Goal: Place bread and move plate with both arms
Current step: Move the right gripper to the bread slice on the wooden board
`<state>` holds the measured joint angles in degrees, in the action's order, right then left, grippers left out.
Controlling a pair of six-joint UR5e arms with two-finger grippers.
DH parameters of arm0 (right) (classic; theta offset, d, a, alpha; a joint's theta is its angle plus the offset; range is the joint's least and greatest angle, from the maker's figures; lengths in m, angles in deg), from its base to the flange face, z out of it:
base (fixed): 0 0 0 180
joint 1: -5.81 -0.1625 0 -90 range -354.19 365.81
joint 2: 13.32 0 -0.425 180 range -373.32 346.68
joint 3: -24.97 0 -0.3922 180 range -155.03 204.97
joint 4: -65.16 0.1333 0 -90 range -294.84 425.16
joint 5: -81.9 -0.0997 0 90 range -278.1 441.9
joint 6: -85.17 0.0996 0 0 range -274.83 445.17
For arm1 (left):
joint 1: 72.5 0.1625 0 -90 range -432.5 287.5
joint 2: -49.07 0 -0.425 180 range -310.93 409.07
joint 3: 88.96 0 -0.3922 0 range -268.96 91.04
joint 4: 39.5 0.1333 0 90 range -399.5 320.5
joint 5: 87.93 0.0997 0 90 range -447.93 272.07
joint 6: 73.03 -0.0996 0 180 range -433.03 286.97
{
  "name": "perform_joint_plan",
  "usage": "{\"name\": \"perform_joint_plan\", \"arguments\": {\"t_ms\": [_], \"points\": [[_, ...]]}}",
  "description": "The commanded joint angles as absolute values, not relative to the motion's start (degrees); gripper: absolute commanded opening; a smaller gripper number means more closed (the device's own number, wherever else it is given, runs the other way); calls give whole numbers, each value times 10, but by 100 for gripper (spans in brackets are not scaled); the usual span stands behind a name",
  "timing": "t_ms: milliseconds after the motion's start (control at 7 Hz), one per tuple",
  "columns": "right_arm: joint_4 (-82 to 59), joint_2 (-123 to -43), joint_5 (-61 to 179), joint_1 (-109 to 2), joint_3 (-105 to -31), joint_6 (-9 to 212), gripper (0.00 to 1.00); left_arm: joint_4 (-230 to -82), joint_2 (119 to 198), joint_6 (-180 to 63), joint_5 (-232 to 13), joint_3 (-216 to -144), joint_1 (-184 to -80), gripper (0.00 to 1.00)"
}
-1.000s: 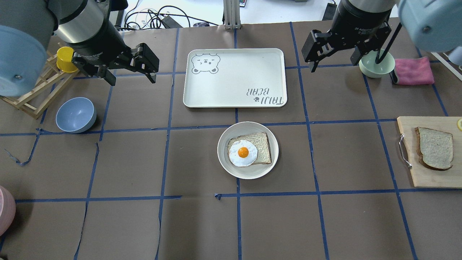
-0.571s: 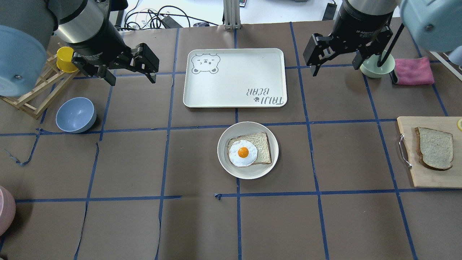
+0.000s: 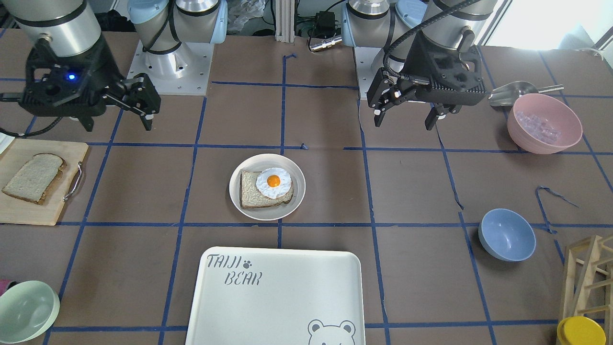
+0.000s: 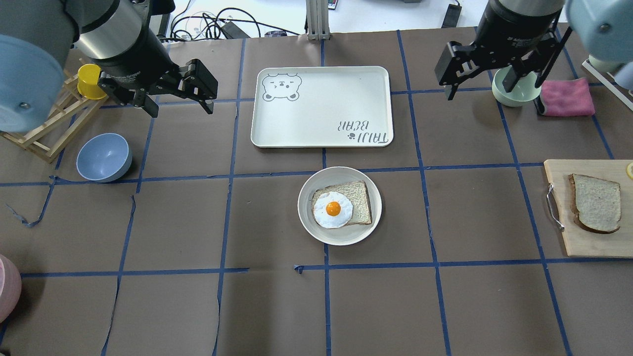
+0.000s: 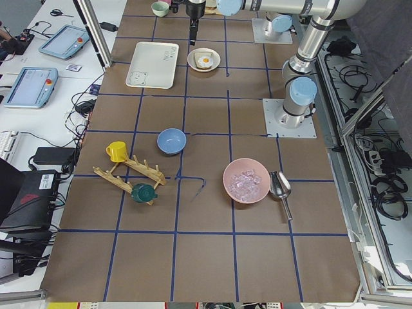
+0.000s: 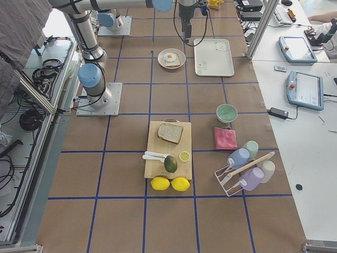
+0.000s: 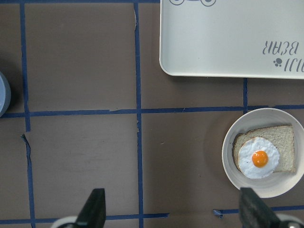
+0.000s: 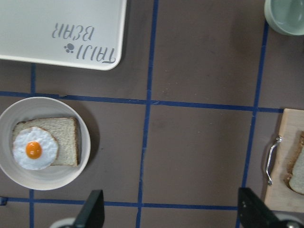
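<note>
My left claw (image 4: 181,110) and right claw (image 4: 487,90) both hang spread wide, nothing in 'em. Bread (image 4: 596,202) sits on the cutting board (image 4: 564,240), 3 o'clock of the plate (image 4: 309,227).

The table (image 4: 470,306) is covered in brown paper, matt and slightly creased, crossed by smooth blue tape (image 4: 327,306). The plate (image 4: 341,238) and the tray (image 4: 321,113) at its twelve o'clock look smooth and satin, probably plastic. At the plate's three o'clock a pale, unvarnished wood board (image 4: 583,242) carries a shiny metal handle (image 4: 554,206) and the bread (image 4: 597,202), porous and rough. The egg yolk (image 4: 333,208) is glossy. The pink cloth (image 4: 566,97) looks fuzzy.
</note>
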<state>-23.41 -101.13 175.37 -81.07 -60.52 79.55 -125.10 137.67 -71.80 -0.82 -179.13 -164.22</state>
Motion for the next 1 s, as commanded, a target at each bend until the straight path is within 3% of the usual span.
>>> {"name": "perform_joint_plan", "arguments": {"t_ms": [0, 429, 857], "points": [[-238, -1003, 1816, -713, -653, 794, 100, -1251, 1377, -718, -8, -1791, -1643, 100], [-386, -975, 1874, -571, -807, 762, 100, -1251, 1377, -718, -8, -1791, -1643, 100], [-595, -904, 1875, -548, -899, 730, 100, -1251, 1377, -718, -9, -1791, -1643, 100]]}}
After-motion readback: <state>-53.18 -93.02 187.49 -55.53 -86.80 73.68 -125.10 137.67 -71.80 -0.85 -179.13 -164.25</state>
